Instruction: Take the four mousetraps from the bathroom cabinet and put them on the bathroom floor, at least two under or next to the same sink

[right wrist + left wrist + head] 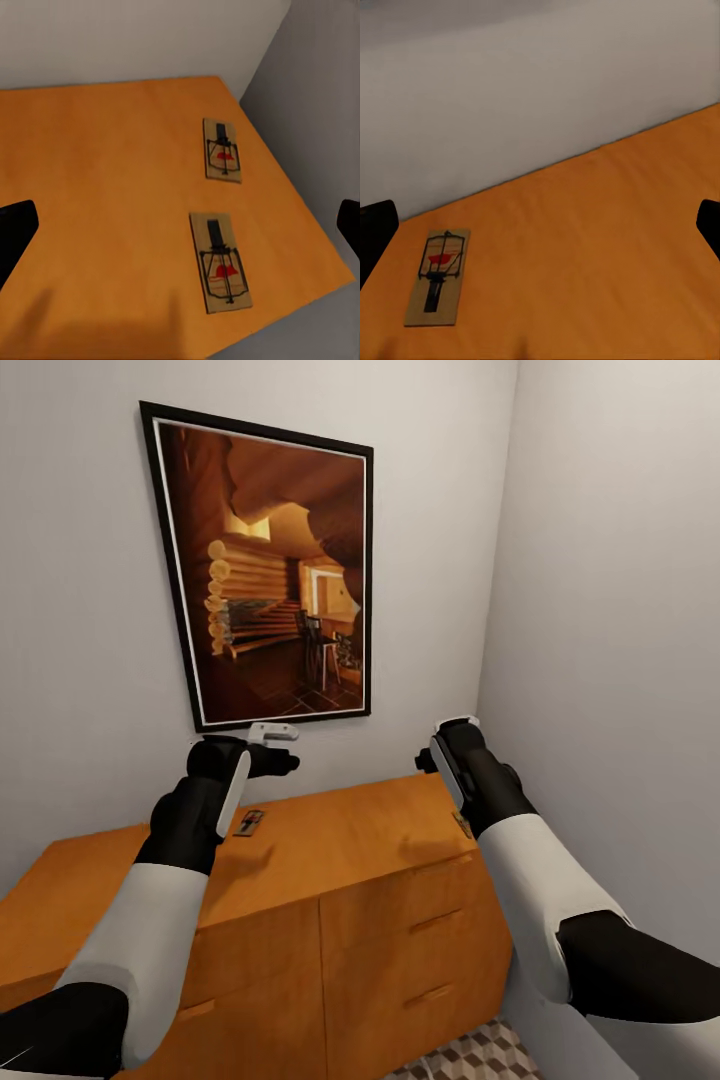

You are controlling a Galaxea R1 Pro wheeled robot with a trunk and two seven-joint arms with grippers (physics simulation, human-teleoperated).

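On the cabinet [112, 187], flat brown mousetraps [220, 260] lie.

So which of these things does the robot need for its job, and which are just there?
Needed for the job:
- mousetrap near the left gripper
- two mousetraps below the right gripper
- cabinet they lie on
- bathroom floor

Just there:
- framed picture
- grey walls
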